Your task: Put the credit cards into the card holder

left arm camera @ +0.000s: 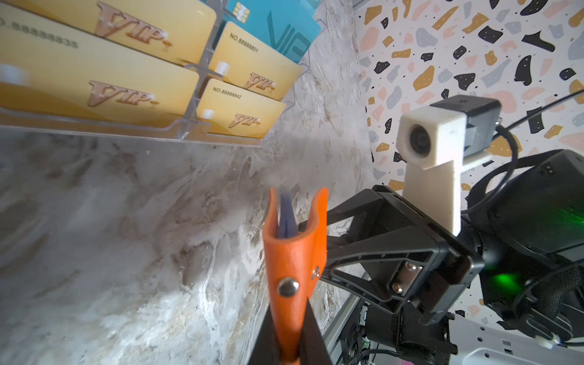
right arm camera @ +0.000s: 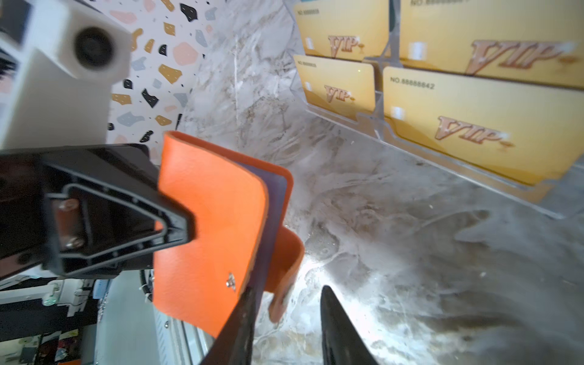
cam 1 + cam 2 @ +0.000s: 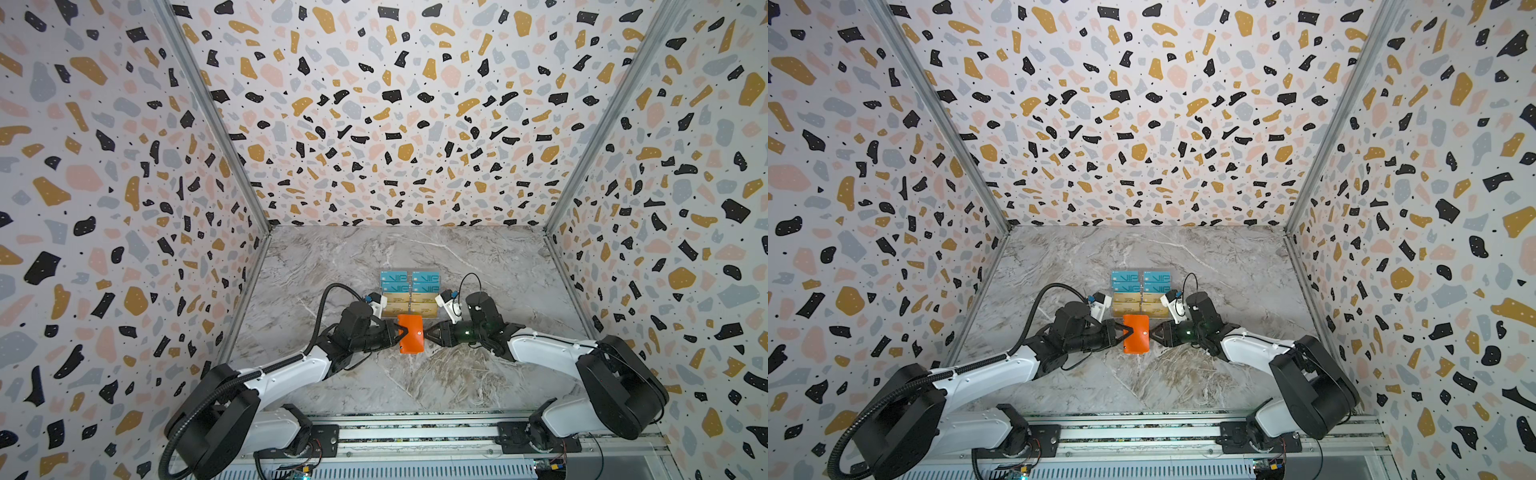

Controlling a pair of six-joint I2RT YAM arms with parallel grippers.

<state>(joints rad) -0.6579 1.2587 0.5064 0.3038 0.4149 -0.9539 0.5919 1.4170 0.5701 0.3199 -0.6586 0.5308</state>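
Showed a grey-and-white, marble-veined tabletop point(image 3: 332, 270), boxed in on three sides by walls point(image 3: 395, 104) papered in a terrazzo pattern of black, ochre, pink and grey chips. Carried near its middle a clear acrylic tiered stand point(image 1: 132, 132), split into two columns by an upright divider, its front lip resting on the marble. Met the walls at bare metal corner posts point(image 3: 219, 124). Ended along the near edge in a slotted aluminium rail point(image 3: 415, 434), with a vented panel point(image 3: 374, 473) just below.
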